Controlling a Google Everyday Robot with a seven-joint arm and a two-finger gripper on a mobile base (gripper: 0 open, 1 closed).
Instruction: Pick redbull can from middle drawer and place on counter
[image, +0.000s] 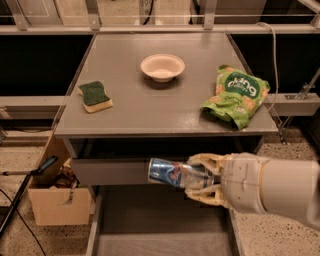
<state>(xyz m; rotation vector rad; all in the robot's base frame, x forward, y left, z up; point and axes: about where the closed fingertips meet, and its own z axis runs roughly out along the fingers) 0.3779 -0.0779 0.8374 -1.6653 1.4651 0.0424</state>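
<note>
Jaws pinch slim shiny redbull can (167, 172); gripper (199, 176) abv middle drawer (150, 227).

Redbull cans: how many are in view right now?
1. The redbull can is held sideways in the gripper, above the open middle drawer. More could hide in the drawer's unseen part.

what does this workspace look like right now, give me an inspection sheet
surface: smooth grey counter, flat
job's things: slim blue-and-silver redbull can held sideways above the open grey middle drawer
clutter: green-and-yellow sponge, cream bowl, green snack bag, all on counter
grippers: beige gripper low right, below counter level, jaws shut on can
cables: white cable beside counter's right edge
surroundings: cardboard box lower left
</note>
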